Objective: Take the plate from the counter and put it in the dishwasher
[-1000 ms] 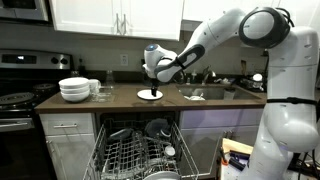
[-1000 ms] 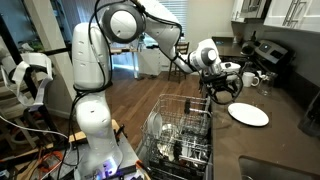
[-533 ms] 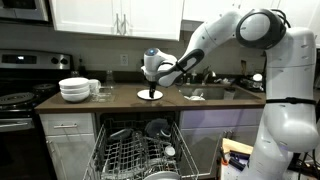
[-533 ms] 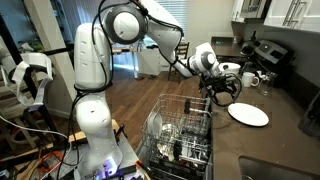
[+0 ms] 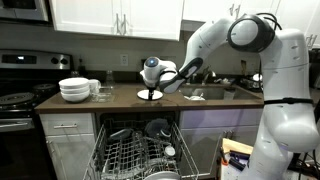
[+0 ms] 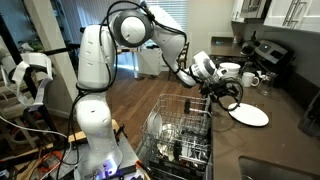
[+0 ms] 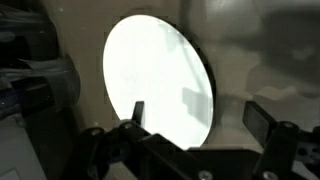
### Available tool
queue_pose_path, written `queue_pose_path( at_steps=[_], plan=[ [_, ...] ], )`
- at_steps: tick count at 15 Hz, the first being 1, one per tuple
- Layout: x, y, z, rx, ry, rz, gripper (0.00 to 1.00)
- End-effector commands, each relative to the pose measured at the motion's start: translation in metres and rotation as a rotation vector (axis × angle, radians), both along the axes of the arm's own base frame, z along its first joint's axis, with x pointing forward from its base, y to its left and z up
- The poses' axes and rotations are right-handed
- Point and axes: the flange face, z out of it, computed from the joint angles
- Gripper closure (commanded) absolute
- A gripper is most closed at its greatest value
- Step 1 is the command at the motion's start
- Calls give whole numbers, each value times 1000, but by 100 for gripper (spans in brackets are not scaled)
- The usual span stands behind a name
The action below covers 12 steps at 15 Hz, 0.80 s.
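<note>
The gripper [image 7: 199, 118] stands wide apart in the wrist view. Its two flat black fingers [image 7: 137, 112] are set well away from each other and clamp nothing. One fingertip lies over the plate [image 7: 160, 70] and the other over the bare counter [image 7: 255, 60], so the plate's curved rim runs through the gap between them. Neither finger touches the plate.

The plate is a smooth, plain white disc. It lies flat on the dark brown countertop near the front edge, as an exterior view [image 6: 252, 116] shows. In an exterior view the black gripper [image 5: 150, 90] hangs right over it, at the end of the glossy white rounded arm [image 5: 250, 35].

Directly below that stretch of counter [image 5: 120, 98] the dishwasher [image 5: 106, 150] is open. Its grey wire rack is pulled out, with thin upright tines, and a dark round dish [image 5: 157, 128] stands among them.

Further along the counter, towards the black stove [image 5: 15, 100], sits a stack of deeper white bowls [image 5: 74, 90]. On the other side of the plate a sink [image 5: 205, 93] is sunk into the top. White cabinet drawers [image 5: 65, 125] with a metal handle flank the dishwasher.
</note>
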Motion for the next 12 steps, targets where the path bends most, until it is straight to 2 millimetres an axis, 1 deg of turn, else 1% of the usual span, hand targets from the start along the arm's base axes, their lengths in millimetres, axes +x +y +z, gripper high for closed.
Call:
queue_pose_path(
  at_steps=[1, 2, 5, 6, 7, 8, 9, 11, 12],
  plan=[
    [6, -3, -10, -52, -42, 2, 0],
    [6, -3, -12, -60, -47, -1, 3],
    [7, -3, -16, -76, -58, -5, 3],
    [7, -3, -17, -81, -61, -4, 13],
    [7, -3, -18, -85, -64, -4, 11],
    [7, -3, -19, -87, -66, -5, 12],
    [7, -3, -20, -90, -68, -5, 18],
    [7, -3, -22, -100, -72, -5, 16],
    [7, -4, -23, -99, -73, -8, 13]
  ],
)
